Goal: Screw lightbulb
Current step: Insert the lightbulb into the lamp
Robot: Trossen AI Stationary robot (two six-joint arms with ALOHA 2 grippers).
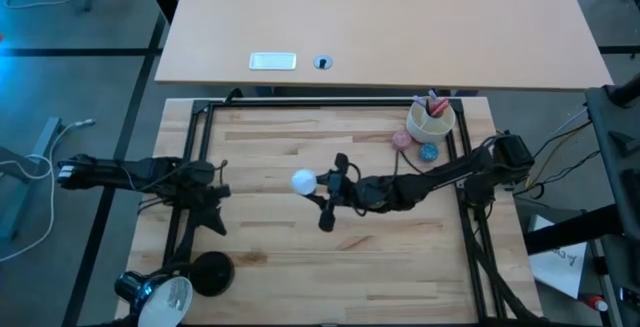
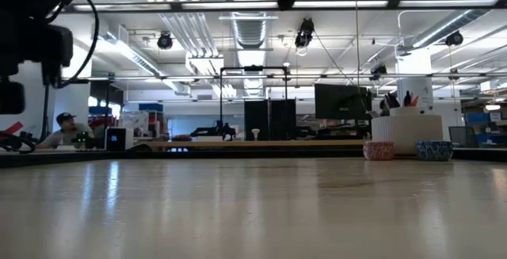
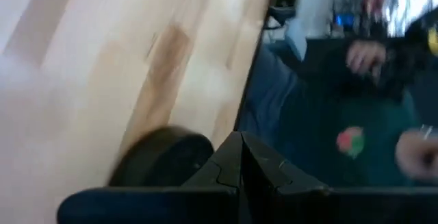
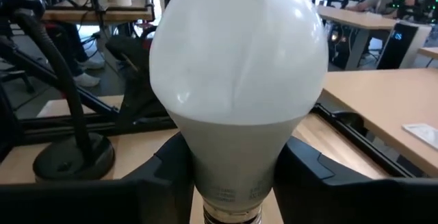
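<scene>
While the right arm stretches in from the counter's (image 1: 300, 277) right edge, nearly level and well above the wood, its right gripper (image 1: 318, 184) sits near the middle of the counter with the lightbulb (image 1: 303, 181) at its tip. Seen from the right wrist, the white globe (image 4: 236, 53) fills most of the view and points away from the wrist, while the two dark fingers (image 4: 168, 176) press against either side of its narrow neck, clamped on it. From above, the bulb is at the centre of the counter, well apart from the desk lamp (image 1: 165, 295), which sits at the near left corner with its round black base (image 1: 212, 270) just beside the silvery shade. The left arm reaches in from the left edge, and its left gripper (image 1: 213, 199) lies close above that base; the left wrist view shows its fingers (image 3: 239, 172) pressed together with nothing between them, the dark base (image 3: 164, 159) right by them. Near the far right corner stand a cream cup (image 1: 431, 120), a pink ball (image 1: 402, 138) and a blue ball (image 1: 428, 152), close together. Beyond the counter, the low view shows a person (image 2: 65, 129) seated far off.
</scene>
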